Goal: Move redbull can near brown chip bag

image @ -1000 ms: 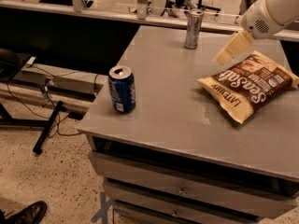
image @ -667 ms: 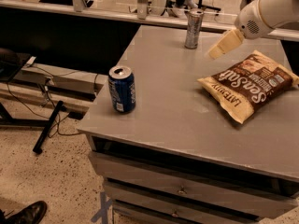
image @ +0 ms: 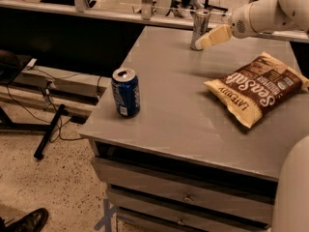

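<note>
claw (image: pixel 204 40) by redbull can (image: pixel 200 22), blue can (image: pixel 126 92) apart

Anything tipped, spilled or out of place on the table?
Nothing stands out: the redbull can and blue soda can stand upright, the brown chip bag lies flat. The gripper is beside the redbull can.

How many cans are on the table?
2. The blue can stands near the front left edge of the table; the redbull can at the far edge, the claw beside it. None seems hidden.
</note>
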Controlling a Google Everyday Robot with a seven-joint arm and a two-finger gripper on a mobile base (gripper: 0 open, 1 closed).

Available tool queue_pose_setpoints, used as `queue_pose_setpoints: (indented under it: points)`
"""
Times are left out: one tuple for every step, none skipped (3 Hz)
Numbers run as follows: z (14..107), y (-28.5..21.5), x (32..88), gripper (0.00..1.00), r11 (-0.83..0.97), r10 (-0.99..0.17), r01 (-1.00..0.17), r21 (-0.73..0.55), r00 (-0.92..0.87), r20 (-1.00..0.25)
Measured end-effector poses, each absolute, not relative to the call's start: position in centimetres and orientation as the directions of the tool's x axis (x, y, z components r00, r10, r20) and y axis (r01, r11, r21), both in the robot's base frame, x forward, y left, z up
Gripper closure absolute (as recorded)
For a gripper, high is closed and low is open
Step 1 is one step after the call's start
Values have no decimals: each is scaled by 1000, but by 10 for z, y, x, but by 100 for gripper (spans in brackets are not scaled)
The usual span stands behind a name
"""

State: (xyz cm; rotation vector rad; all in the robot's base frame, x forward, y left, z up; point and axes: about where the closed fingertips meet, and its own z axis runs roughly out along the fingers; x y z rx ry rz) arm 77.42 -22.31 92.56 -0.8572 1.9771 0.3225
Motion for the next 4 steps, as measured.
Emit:
queue_pose_setpoints:
  points:
    - [925, -220, 804, 0, 750, -364, -656, -87, -300, -882]
    - [924, -211, 836, 0, 778, -310, -622, -94, -250, -917]
    - [922, -203, 856, 0, 793, -291, -600, -103, -225, -930]
    - [911, -185, 881, 26, 811, -264, -578, -92, -221, -939]
